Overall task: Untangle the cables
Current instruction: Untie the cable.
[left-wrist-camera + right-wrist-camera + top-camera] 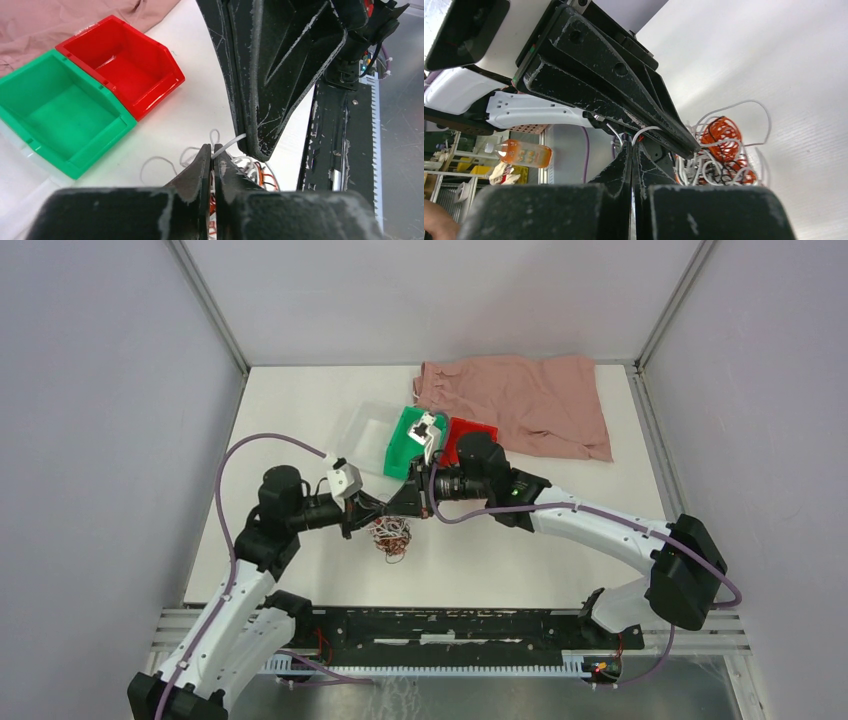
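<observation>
A fist-sized tangle of white, orange and black cables (391,537) lies on the white table between the two arms. In the left wrist view my left gripper (215,149) is shut on a white cable (229,144) that runs from its tips to the right gripper's finger above it; the rest of the tangle (255,172) sits just behind. In the right wrist view my right gripper (632,145) is shut on a white cable (644,131), with the tangle (721,152) to its right. Both grippers meet tip to tip above the tangle, the left gripper (372,512) and the right gripper (400,508).
A green bin (400,440) and a red bin (470,435) stand side by side behind the grippers, beside a clear tray (365,430). A pink cloth (520,400) lies at the back right. A black rail (450,625) runs along the near edge.
</observation>
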{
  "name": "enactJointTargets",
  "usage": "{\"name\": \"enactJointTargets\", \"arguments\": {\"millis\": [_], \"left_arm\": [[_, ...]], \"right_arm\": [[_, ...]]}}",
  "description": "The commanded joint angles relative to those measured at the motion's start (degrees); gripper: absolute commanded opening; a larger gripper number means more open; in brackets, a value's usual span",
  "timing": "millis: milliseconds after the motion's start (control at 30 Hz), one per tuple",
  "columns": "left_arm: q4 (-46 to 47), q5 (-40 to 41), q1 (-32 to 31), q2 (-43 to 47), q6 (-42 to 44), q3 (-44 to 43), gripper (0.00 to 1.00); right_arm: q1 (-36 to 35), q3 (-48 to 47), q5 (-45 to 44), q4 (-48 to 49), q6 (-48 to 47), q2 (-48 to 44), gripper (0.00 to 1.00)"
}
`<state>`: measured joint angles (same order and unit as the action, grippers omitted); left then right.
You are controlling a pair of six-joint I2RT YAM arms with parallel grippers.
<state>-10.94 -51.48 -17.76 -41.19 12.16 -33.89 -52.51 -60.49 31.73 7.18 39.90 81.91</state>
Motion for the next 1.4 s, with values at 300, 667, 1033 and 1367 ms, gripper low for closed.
{"name": "enactJointTargets", "arguments": {"millis": [300, 667, 1033, 1367], "left_arm": [[5.2, -4.4, -0.1, 4.4, -8.9, -0.5, 0.03], [5.0, -7.8, -0.1, 2.9, -12.2, -5.2, 0.03], [7.1, -9.4, -0.2, 1.2, -18.0, -8.6, 0.03], [7.7, -9.3, -0.3, 0.6, -19.0, -10.9, 0.03]], "right_arm": [[-0.2, 2.0, -8.5, -0.7, -2.4, -8.5, 0.52], [1.0, 14.3, -18.5, 2.4, -5.6, -17.9, 0.76], [-0.5, 8.5, -18.2, 11.6, -6.6, -7.3, 0.76], [-3.7, 8.0, -18.7, 19.5, -3.0, 1.8, 0.76]]}}
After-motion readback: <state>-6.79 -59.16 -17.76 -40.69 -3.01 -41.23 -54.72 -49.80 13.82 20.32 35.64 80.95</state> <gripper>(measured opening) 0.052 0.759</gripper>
